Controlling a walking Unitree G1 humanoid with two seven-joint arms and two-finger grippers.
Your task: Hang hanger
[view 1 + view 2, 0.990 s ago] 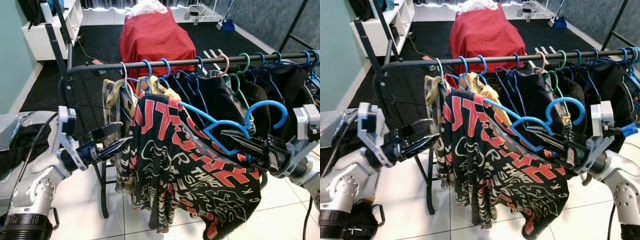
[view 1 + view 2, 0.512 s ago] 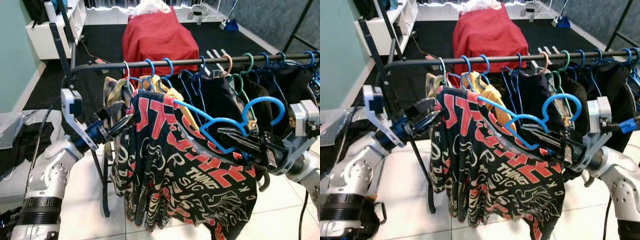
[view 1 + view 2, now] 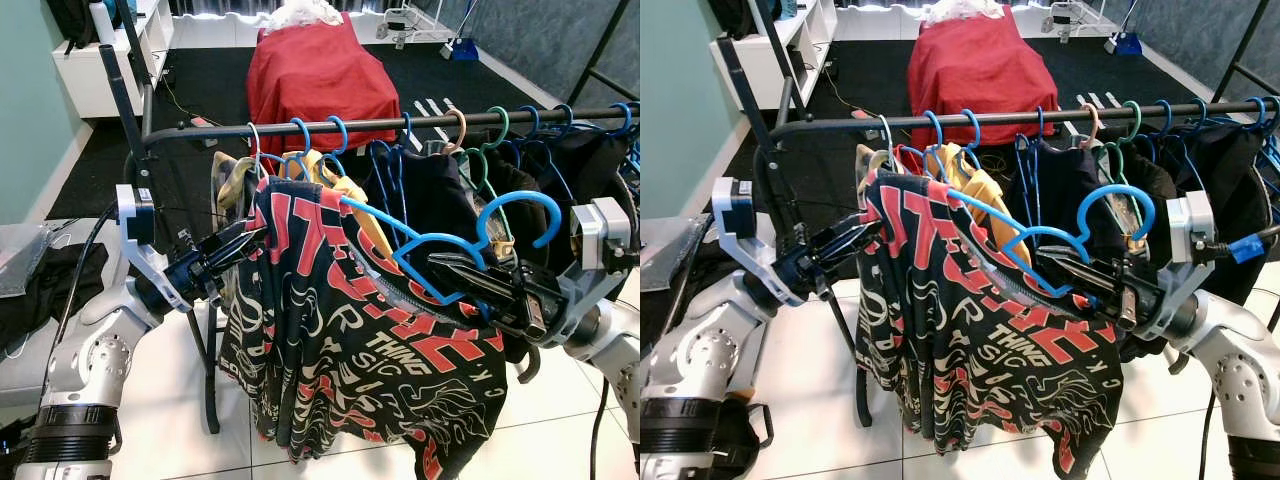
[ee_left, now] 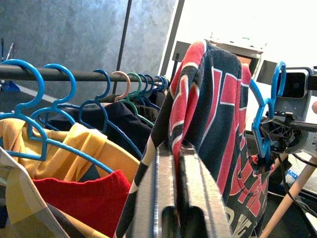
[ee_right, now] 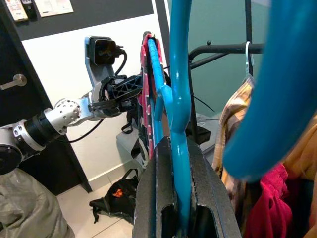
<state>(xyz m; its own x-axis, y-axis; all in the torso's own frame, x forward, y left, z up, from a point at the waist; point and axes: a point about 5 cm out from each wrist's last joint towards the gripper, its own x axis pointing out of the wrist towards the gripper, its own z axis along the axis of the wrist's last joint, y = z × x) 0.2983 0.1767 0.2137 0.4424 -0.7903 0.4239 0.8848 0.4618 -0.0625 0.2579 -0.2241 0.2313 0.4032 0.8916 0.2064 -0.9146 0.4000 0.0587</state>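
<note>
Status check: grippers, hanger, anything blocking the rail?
Right gripper shut on blue hanger. Left gripper pinching T-shirt shoulder. Hook below rail, not hung; rail crowded.

Left arm is bent up from the elbow, left gripper point(image 3: 255, 238) reaching forward and inward, fingers pressed together on cloth (wrist camera confirms it). Right arm comes in from the far side, right gripper point(image 3: 437, 266) pointing leftward, fingers clamped on blue plastic.

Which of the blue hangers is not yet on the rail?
The blue hanger carrying the red-and-black shirt, held by the right gripper; its hook hangs free below the rail.
</note>
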